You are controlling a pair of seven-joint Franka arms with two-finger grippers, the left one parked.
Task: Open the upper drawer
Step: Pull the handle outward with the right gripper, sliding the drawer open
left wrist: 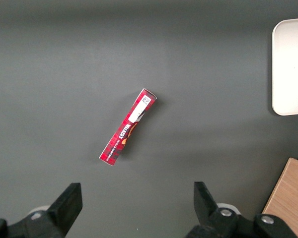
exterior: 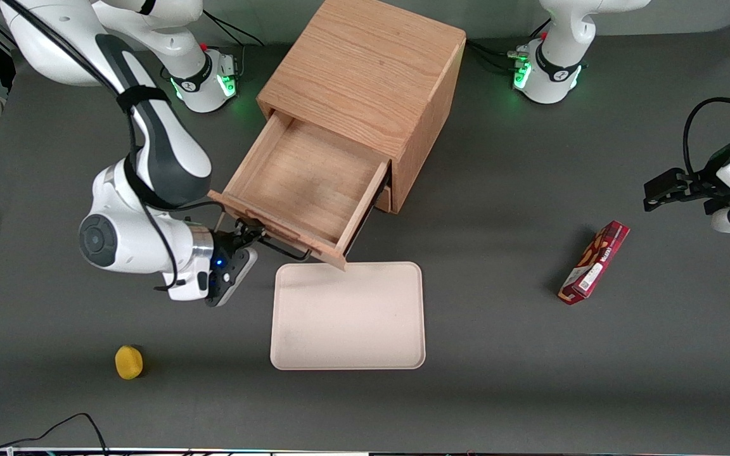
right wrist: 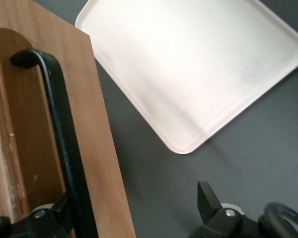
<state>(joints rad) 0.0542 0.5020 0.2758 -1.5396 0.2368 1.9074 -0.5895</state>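
The upper drawer (exterior: 305, 183) of the boxy oak cabinet (exterior: 365, 69) stands pulled well out, and its tray is bare inside. Its thin black bar handle (exterior: 286, 250) runs along the drawer front, which faces the front camera. My right gripper (exterior: 248, 235) is at the end of that handle toward the working arm's end of the table. In the right wrist view the gripper (right wrist: 134, 203) is open, its fingers set wide apart around the handle (right wrist: 59, 109) and the drawer front (right wrist: 99, 124). A sliver of the lower drawer (exterior: 383, 197) shows beneath the upper one.
A beige tray (exterior: 347, 316) lies on the table just in front of the open drawer, nearer the front camera. A red snack box (exterior: 594, 261) lies toward the parked arm's end. A small yellow object (exterior: 128, 362) sits near the table's front edge, toward the working arm's end.
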